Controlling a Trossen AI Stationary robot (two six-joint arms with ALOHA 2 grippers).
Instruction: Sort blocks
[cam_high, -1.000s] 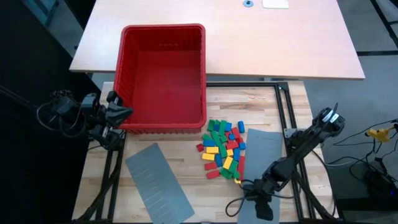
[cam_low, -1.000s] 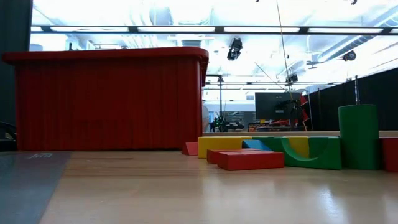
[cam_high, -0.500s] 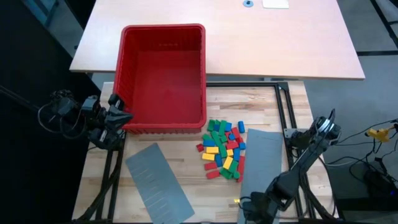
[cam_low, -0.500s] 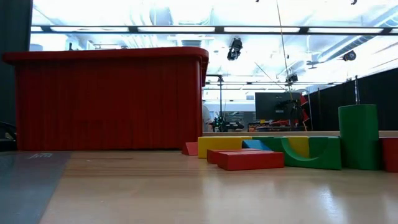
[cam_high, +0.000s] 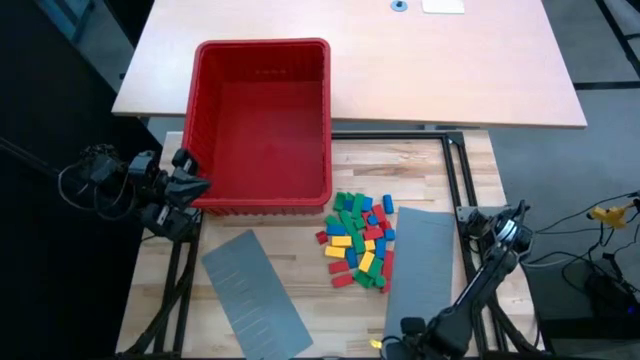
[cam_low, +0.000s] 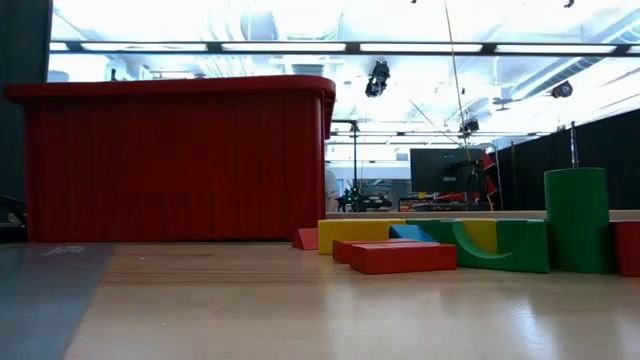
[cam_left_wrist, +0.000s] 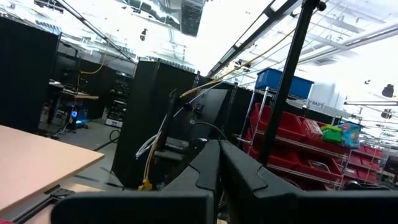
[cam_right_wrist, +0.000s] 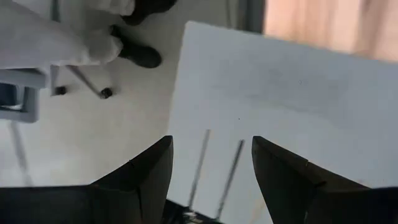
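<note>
The blocks (cam_high: 360, 240), small red, green, blue and yellow bricks, lie in a loose pile on the wooden table, just near of the red bin (cam_high: 262, 125). The low view shows them (cam_low: 400, 255) to the right of the bin's wall (cam_low: 170, 165). My left gripper (cam_high: 195, 183) is shut and empty beside the bin's near left corner; in its wrist view it (cam_left_wrist: 219, 144) points up into the room. My right gripper (cam_high: 405, 335) is open and empty at the table's near edge, and in its wrist view it (cam_right_wrist: 211, 146) is above the near end of a grey panel (cam_right_wrist: 280, 112).
Two flat grey slotted panels lie on the table, one near left (cam_high: 255, 293) and one near right (cam_high: 425, 270) beside the pile. A black frame rail (cam_high: 455, 180) runs along the right. Beyond the table's near edge are the floor and a person's shoe (cam_right_wrist: 137, 53).
My right gripper has drawn back from beside the pile toward the table's near edge, and the arm has folded down with it. The blocks and panels have stayed where they were.
</note>
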